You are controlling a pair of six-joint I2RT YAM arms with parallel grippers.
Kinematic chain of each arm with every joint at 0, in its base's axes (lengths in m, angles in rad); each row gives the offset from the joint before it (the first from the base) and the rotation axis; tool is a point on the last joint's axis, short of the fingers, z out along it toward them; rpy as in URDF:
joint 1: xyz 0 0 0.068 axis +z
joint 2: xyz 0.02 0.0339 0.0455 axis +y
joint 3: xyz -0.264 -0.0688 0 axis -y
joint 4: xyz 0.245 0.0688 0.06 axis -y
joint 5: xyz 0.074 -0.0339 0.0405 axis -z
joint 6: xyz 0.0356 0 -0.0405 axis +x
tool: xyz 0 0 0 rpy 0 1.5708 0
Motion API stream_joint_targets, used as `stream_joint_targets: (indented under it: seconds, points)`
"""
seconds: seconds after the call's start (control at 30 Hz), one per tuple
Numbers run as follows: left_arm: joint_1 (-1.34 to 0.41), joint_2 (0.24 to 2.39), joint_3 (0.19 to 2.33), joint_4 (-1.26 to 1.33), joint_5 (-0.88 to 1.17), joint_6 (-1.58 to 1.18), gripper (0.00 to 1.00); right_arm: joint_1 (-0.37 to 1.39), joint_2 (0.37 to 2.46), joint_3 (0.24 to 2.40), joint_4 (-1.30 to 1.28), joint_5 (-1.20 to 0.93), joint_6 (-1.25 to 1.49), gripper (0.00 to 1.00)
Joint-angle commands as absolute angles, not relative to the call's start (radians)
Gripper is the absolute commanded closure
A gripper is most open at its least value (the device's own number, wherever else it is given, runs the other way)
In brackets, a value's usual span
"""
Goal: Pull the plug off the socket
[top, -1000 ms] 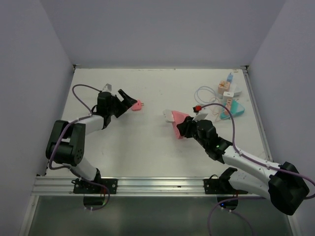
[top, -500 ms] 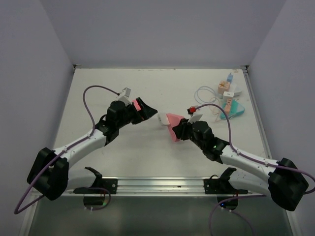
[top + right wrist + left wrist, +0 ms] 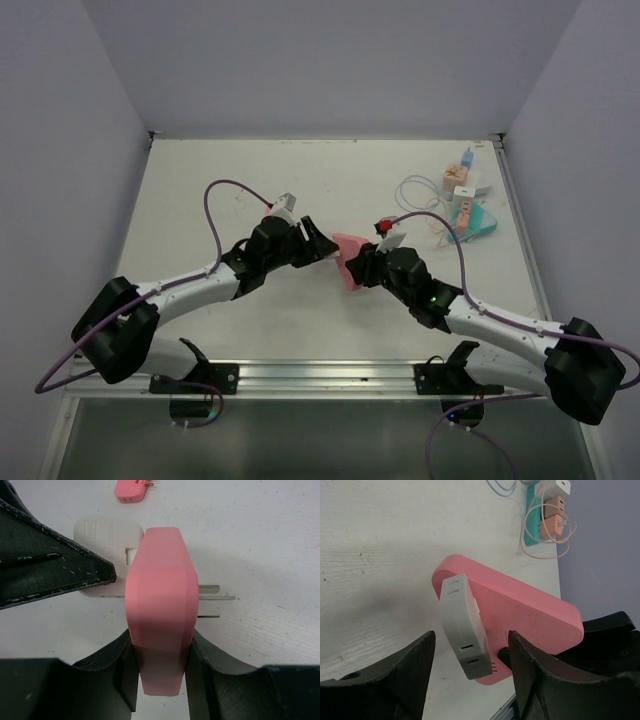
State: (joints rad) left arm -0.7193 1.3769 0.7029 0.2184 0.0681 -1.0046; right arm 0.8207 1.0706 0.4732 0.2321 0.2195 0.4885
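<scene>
Arms meet near the middle of the table (image 3: 200, 180). Left end effector (image 3: 318, 247) is angled in from the left and closing, jaws partly open. In the left wrist view its two black fingers (image 3: 400, 675) sit on either side of the white plug (image 3: 462, 627), with a gap on each side and no contact visible. The plug is seated flat against the left face of the pink socket (image 3: 530, 615), fully inserted, with none of its own pins showing.

The socket is near the table centre, between the two end effectors, and looks lifted off the surface with a shadow beneath it. Right end effector (image 3: 160, 645) is clenched on the socket, gripping its lower part by both broad faces. Two metal prongs (image 3: 212, 600) stick out of the socket's far side, opposite the plug.

A small pink adapter (image 3: 131, 490) lies loose on the table beyond the plug, seen clearly only in the right wrist view.

Far right, well apart from the arms, a teal power strip (image 3: 472, 222) sits by the table edge with orange and white chargers plugged in. Thin cables (image 3: 415, 190) are looped beside it.
</scene>
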Motion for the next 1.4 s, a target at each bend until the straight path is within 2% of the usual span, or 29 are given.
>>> stream_joint_targets:
  seconds: [0.0, 0.1, 0.13, 0.2, 0.23, 0.33, 0.73, 1.1, 1.23, 1.27, 1.37]
  points:
    - [-0.727, 1.381, 0.753, 0.238, 0.005, -1.02, 0.41, 0.833, 1.075, 0.525, 0.299, 0.252, 0.477, 1.0]
    - [-0.73, 1.378, 0.749, 0.239, -0.021, -1.035, 0.58, 0.839, 1.081, 0.52, 0.308, 0.261, 0.476, 1.0]
    - [-0.73, 1.376, 0.739, 0.239, -0.025, -1.038, 0.68, 0.839, 1.084, 0.517, 0.311, 0.264, 0.476, 1.0]
    - [-0.732, 1.368, 0.724, 0.241, -0.028, -1.051, 0.76, 0.839, 1.088, 0.514, 0.313, 0.281, 0.474, 1.0]
    - [-0.732, 1.365, 0.716, 0.242, -0.029, -1.055, 0.86, 0.841, 1.091, 0.508, 0.311, 0.29, 0.474, 1.0]
    - [-0.732, 1.348, 0.693, 0.239, -0.038, -1.068, 1.0, 0.839, 1.091, 0.494, 0.305, 0.345, 0.485, 1.0]
    - [-0.732, 1.192, 0.638, 0.144, -0.095, -1.086, 1.0, 0.839, 1.103, 0.482, 0.166, 0.624, 0.583, 1.0]
    - [-0.695, 0.994, 0.581, 0.003, -0.107, -1.037, 1.0, 0.836, 1.135, 0.474, 0.199, 0.617, 0.583, 1.0]
    - [-0.582, 0.992, 0.532, 0.023, -0.006, -0.964, 1.0, 0.838, 1.111, 0.456, 0.25, 0.554, 0.569, 1.0]
    - [-0.508, 1.005, 0.522, 0.035, 0.024, -0.948, 1.0, 0.838, 1.103, 0.456, 0.255, 0.543, 0.568, 1.0]
    - [-0.424, 1.112, 0.552, 0.067, 0.084, -0.864, 1.0, 0.836, 1.077, 0.454, 0.268, 0.512, 0.555, 1.0]
